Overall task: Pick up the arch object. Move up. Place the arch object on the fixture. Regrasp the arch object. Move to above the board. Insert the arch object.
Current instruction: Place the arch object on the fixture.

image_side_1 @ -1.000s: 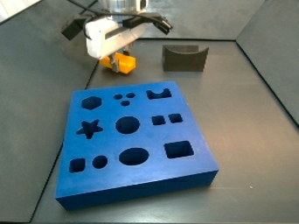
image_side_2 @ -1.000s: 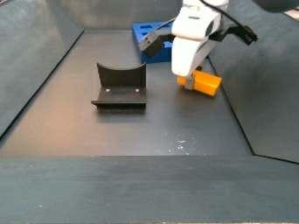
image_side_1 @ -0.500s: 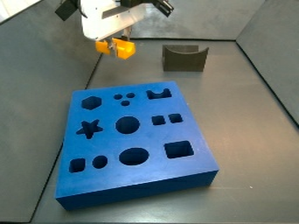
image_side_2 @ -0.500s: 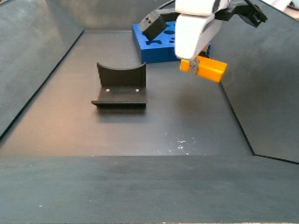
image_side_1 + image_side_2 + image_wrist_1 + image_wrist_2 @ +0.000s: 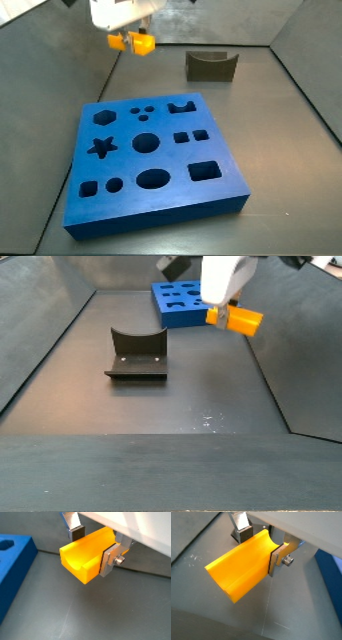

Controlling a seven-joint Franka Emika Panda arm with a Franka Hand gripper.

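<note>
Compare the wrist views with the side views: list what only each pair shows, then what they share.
Only the wrist views show the grip up close: silver fingers with dark pads clamping the arch by two opposite faces, its notch open. Only the side views show the whole fixture, empty on the floor, and the whole board with all its holes free. Shared: the gripper holding the arch in the air, and part of the board and of the fixture.

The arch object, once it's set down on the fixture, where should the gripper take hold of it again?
Probably across its two long flat sides, coming from above. The arch object is now shut in the gripper, fingers pinching flat faces, groove facing up. The fixture has a U-shaped dip, likely leaving those sides exposed.
</note>
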